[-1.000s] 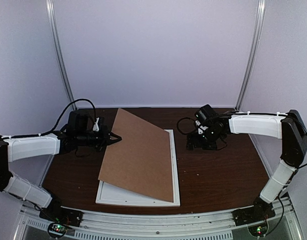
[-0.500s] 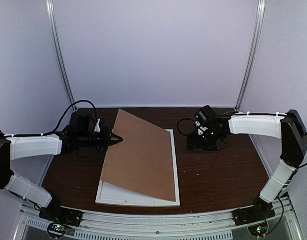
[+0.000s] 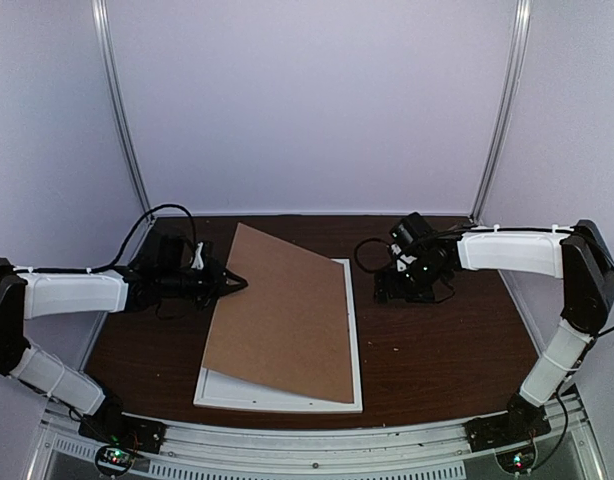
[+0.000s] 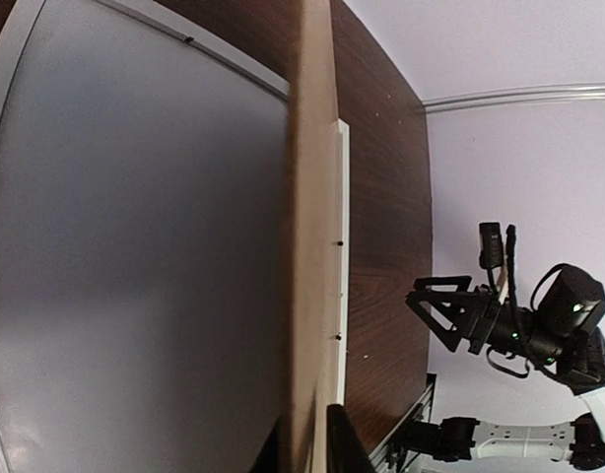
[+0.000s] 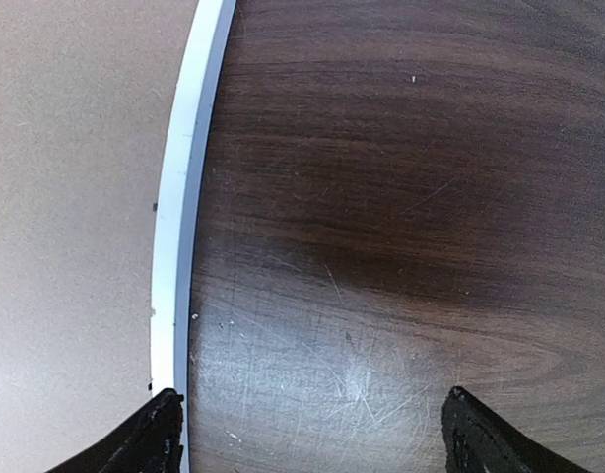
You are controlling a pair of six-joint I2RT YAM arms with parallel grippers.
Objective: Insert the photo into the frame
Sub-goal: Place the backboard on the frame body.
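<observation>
The brown backing board point(image 3: 287, 315) has sunk lower over the frame point(image 3: 247, 392) and slid a little rightward, the left hand point(image 3: 235, 285) following it inward; the right hand point(image 3: 399, 288) has not shifted. The frame lies flat on the dark wooden surface point(image 3: 437, 350), its near and right rails showing past the board; a pale sheet point(image 4: 135, 246) fills it beneath the board, and whether that is the photo's white back I cannot tell. The board slants, left edge raised, right edge down by the right rail; the left hand is closed on that raised edge; the right hand hovers just beside the frame's right rail, fingers spread wide, holding nothing.
</observation>
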